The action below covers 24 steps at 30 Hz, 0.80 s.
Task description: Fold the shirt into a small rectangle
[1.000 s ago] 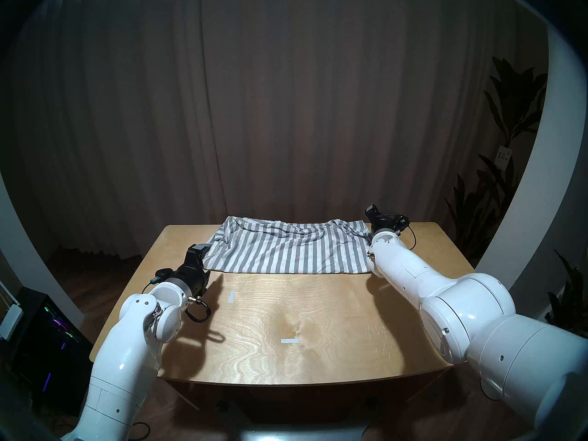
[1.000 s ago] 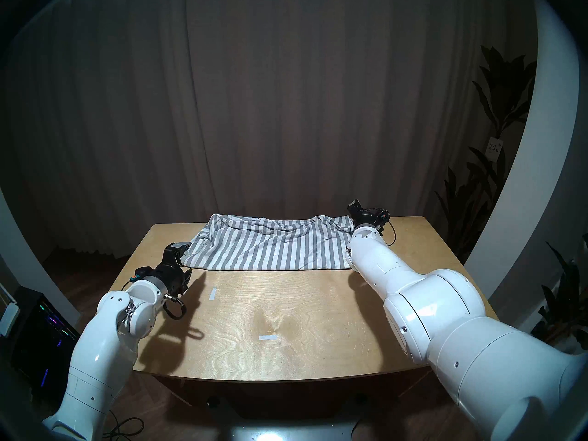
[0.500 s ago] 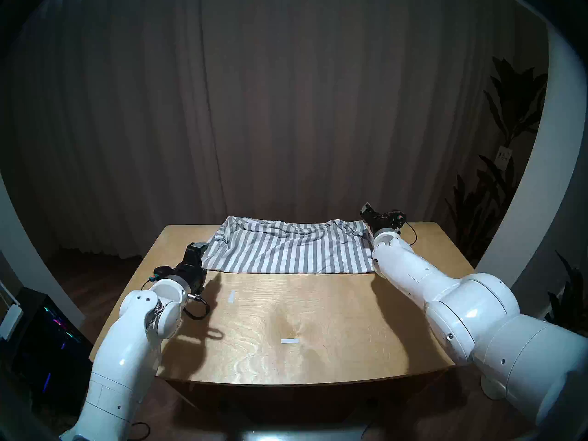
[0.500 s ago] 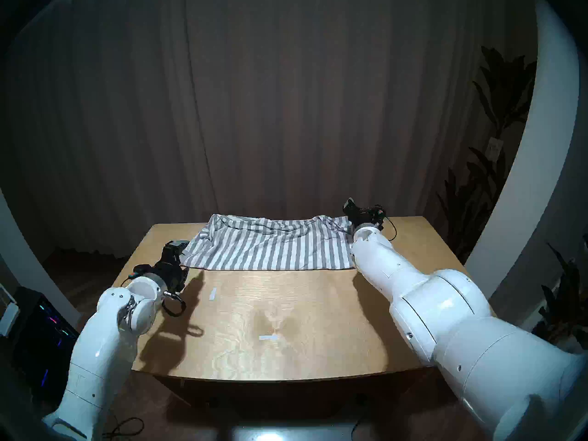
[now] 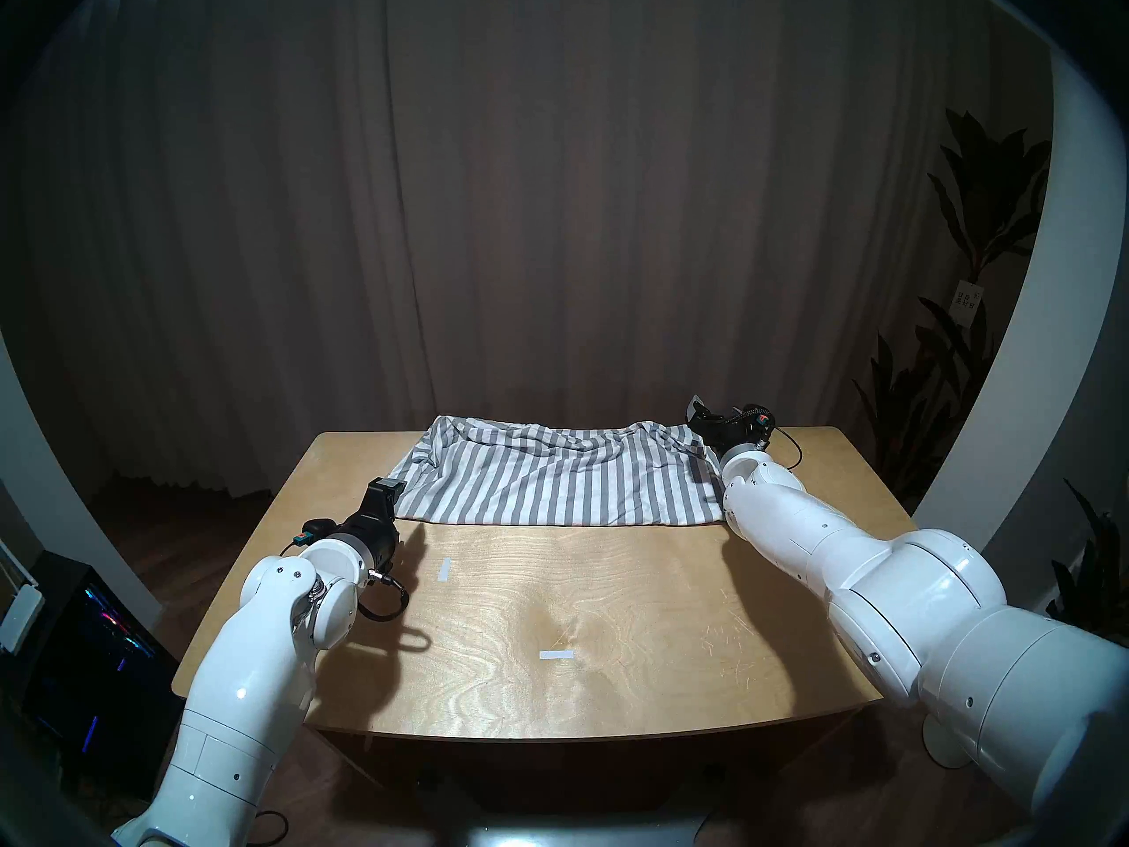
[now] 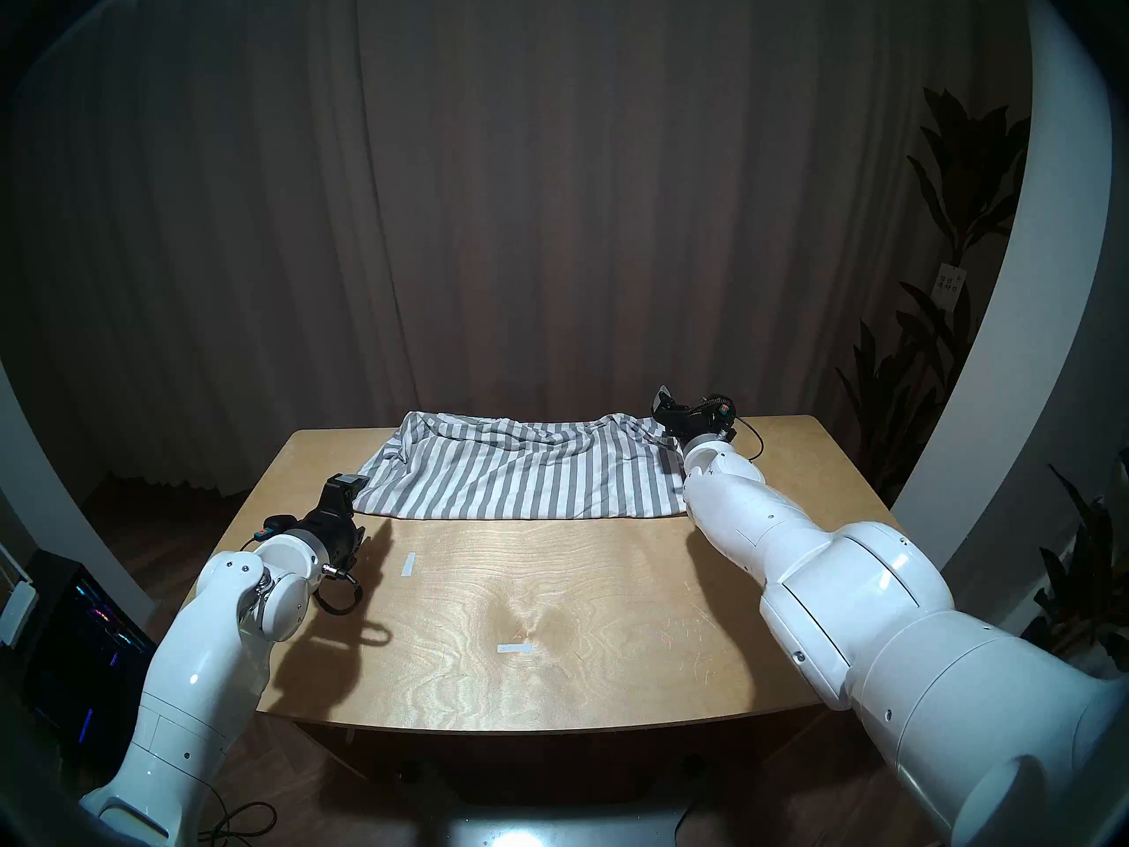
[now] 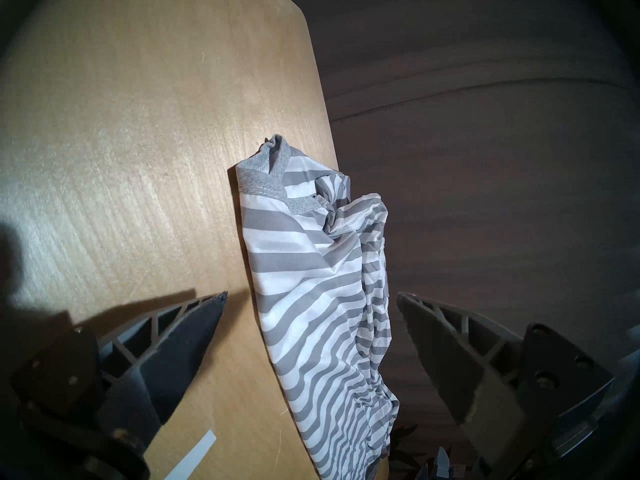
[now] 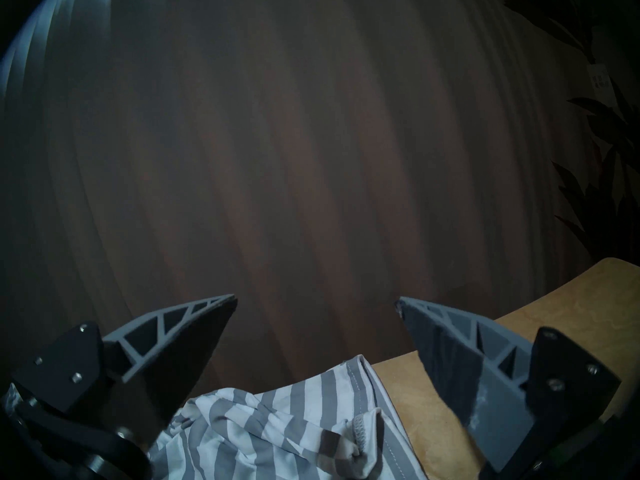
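Note:
The grey and white striped shirt (image 5: pixel 556 479) lies spread and rumpled across the far half of the wooden table (image 5: pixel 611 613). My left gripper (image 5: pixel 390 496) sits at the shirt's near left corner. In the left wrist view this gripper (image 7: pixel 311 295) is open, one finger on each side of the shirt's (image 7: pixel 311 313) left edge, and its grey ribbed band (image 7: pixel 263 186) shows beyond. My right gripper (image 5: pixel 699 413) hovers over the far right corner. In the right wrist view it (image 8: pixel 317 301) is open and empty, with bunched shirt (image 8: pixel 277 430) below it.
Two white tape strips (image 5: pixel 444 569) (image 5: pixel 556 654) mark the bare near half of the table. A dark curtain hangs close behind the far edge. A plant (image 5: pixel 977 228) stands at the right and a lit computer case (image 5: pixel 91 644) on the floor at the left.
My right gripper has tipped over from upright to lean left, low over the shirt's far right corner, as the right forearm shifted right. The left gripper edged slightly lower and right. The shirt lies unmoved.

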Motion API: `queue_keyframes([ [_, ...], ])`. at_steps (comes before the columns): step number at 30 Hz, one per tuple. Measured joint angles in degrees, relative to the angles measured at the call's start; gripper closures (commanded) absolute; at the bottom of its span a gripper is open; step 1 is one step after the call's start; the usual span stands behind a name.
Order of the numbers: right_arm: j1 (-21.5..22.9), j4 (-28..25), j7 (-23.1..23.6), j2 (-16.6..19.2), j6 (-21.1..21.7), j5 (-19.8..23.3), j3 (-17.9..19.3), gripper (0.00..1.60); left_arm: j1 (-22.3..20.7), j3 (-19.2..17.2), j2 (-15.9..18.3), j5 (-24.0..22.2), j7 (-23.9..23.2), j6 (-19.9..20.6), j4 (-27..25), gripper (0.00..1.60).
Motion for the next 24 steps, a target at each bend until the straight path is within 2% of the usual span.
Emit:
queue_keyframes([
  [24, -1.25, -2.17, 5.16, 3.40, -0.51, -6.00, -6.02, 0.00, -5.36, 1.57, 0.59, 2.58, 6.31, -1.06, 5.16, 0.00],
])
